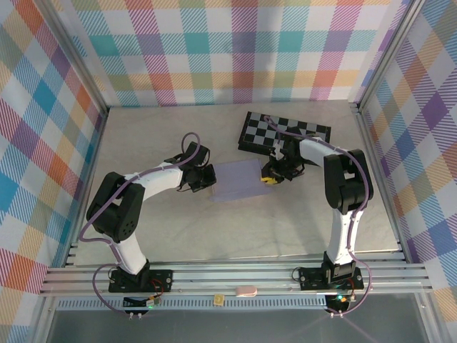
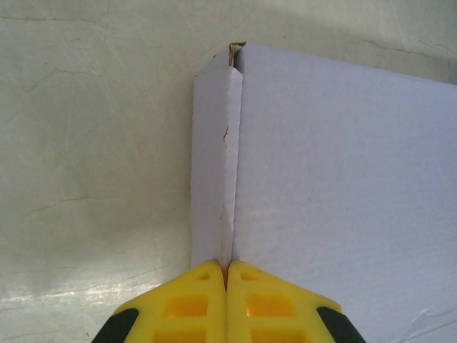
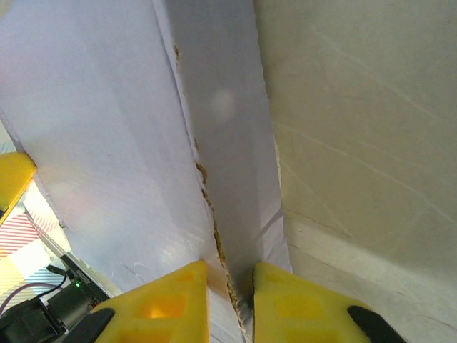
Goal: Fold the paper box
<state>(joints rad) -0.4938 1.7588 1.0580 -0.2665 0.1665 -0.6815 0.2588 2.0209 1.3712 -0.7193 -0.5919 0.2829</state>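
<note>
Lower centre, left wrist view: left tool (image 2: 227, 266) clenched, tips on the side crease of the paper box (image 2: 343, 186), probably pinning the fold. Right wrist view: right tool (image 3: 230, 268) narrowly parted astride the opposite wall, probably readying a pinch. Paper box flat on the desk (image 1: 178, 236), mid-frame in the top view; checkerboard (image 1: 285, 131) beyond, upper right.

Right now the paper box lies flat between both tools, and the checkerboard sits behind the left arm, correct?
No. The top external view shows the checkerboard behind the right arm; the paper box does lie flat between the left tool and right tool.
</note>
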